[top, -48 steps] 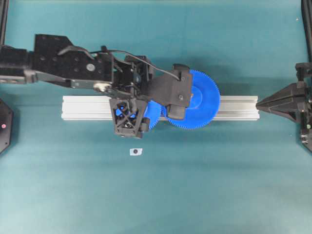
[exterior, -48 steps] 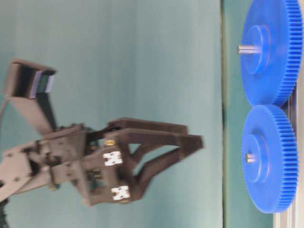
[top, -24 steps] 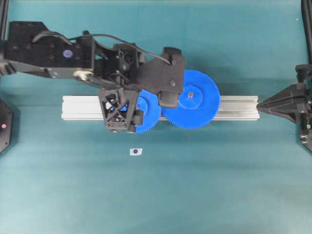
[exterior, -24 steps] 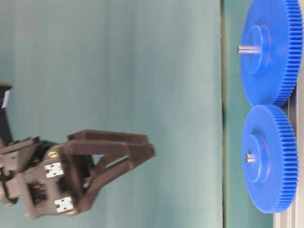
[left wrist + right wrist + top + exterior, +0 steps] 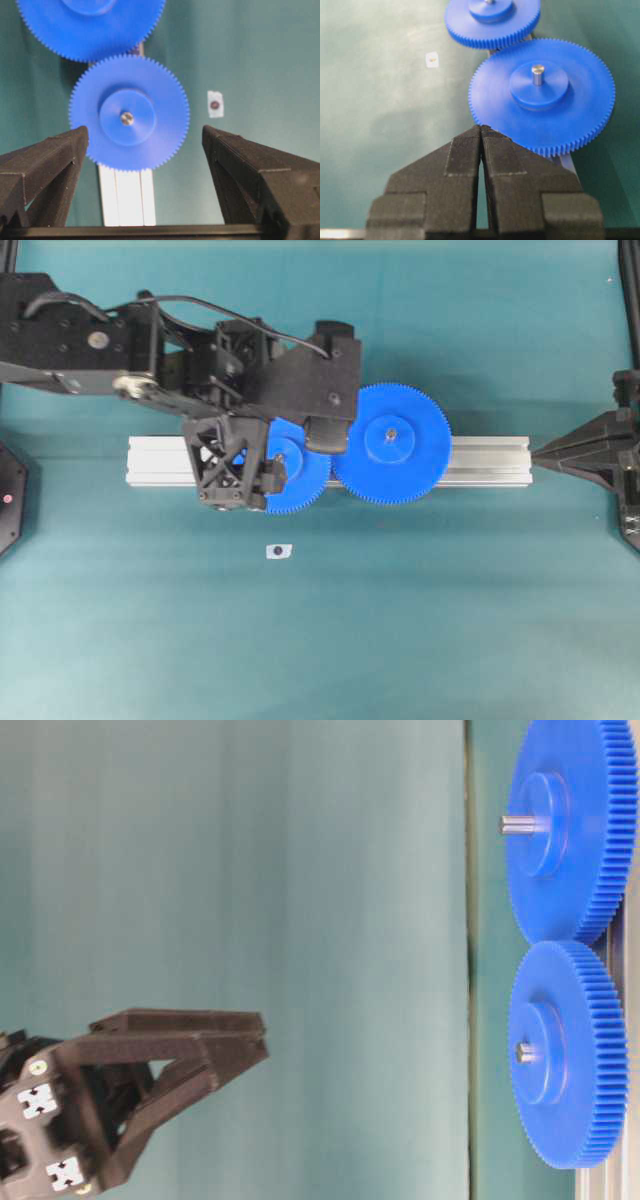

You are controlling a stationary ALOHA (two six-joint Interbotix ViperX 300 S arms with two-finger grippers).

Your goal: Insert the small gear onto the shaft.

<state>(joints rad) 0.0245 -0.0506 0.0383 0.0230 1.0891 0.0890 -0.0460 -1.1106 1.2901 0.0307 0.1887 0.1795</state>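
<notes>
Left jaws (image 5: 142,145) spread wide above small gear (image 5: 129,112), holding nothing, right jaws (image 5: 481,131) clenched empty

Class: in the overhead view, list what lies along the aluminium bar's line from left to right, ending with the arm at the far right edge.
Left gripper → small gear → large gear → bare bar end → right gripper.

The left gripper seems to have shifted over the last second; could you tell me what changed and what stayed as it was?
The left gripper, open and empty, drew back leftward in the overhead view, uncovering the small gear and the larger gear; in the table-level view it moved away from them. Nothing was gripped or released. Both gears, the aluminium bar, the small piece on the mat and the shut right gripper stayed put.
</notes>
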